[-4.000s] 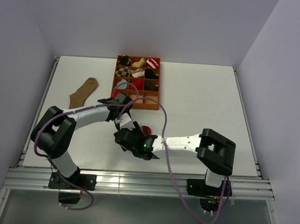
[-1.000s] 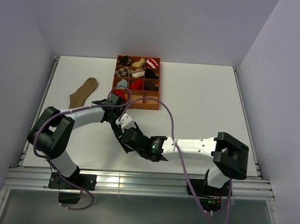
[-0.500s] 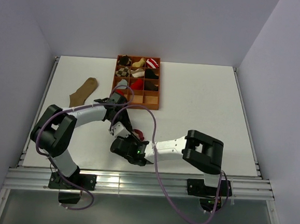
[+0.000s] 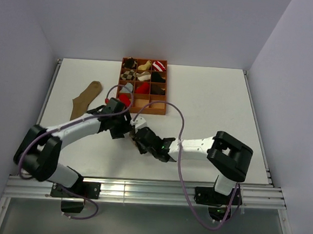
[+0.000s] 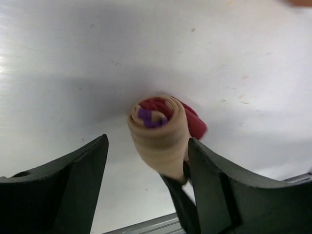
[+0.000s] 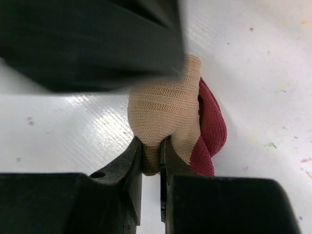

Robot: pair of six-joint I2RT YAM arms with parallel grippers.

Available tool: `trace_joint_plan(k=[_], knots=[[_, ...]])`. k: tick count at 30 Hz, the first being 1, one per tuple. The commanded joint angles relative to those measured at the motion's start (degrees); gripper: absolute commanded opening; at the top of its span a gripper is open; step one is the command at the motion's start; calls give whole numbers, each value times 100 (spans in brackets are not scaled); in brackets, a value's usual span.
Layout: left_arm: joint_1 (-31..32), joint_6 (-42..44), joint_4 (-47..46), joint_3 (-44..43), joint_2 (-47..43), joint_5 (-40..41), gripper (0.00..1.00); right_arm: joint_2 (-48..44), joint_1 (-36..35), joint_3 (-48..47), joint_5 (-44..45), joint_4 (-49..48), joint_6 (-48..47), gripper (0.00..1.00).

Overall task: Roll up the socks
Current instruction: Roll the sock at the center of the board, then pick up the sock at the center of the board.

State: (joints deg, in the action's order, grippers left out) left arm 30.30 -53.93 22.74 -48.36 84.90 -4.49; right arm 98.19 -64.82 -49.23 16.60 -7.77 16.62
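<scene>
A beige sock with maroon toe (image 6: pixel 163 109) is rolled into a tight bundle just above the table. My right gripper (image 6: pixel 151 146) is shut on the roll's lower beige fold. In the left wrist view the same roll (image 5: pixel 158 129) shows end-on between the jaws of my open left gripper (image 5: pixel 148 146), close to the right finger (image 5: pixel 214 170). From above, both grippers meet mid-table, the left gripper (image 4: pixel 124 128) against the right gripper (image 4: pixel 143 139), and they hide the roll. A plain brown sock (image 4: pixel 87 98) lies flat at the far left.
An orange compartment box (image 4: pixel 157 111) with several small sock bundles stands behind the grippers at the table's back centre. A red bundle (image 4: pixel 124 99) sits in its near-left cell. The table's metal rail (image 4: pixel 140 190) runs along the near edge.
My left jaws have opened off the rolled sock while my right jaws have closed on it. The left gripper has risen slightly and the right gripper has come down slightly.
</scene>
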Motion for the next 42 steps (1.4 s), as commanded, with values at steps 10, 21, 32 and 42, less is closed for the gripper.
trace_joint_plan(k=[10,21,32,42], knots=[[-438,-231,-1368,1328,-2074,72,73,358,1181,529,-4031,-259,850,0],[-420,-847,-2221,2401,-2004,-623,73,1061,1814,625,-5297,-945,1457,0],[-420,-838,-2617,2524,-1398,-334,69,1615,2069,538,-5861,-1191,1792,0],[-420,-645,-1865,2200,-792,-87,50,1598,2201,555,-5862,-1298,1907,0]])
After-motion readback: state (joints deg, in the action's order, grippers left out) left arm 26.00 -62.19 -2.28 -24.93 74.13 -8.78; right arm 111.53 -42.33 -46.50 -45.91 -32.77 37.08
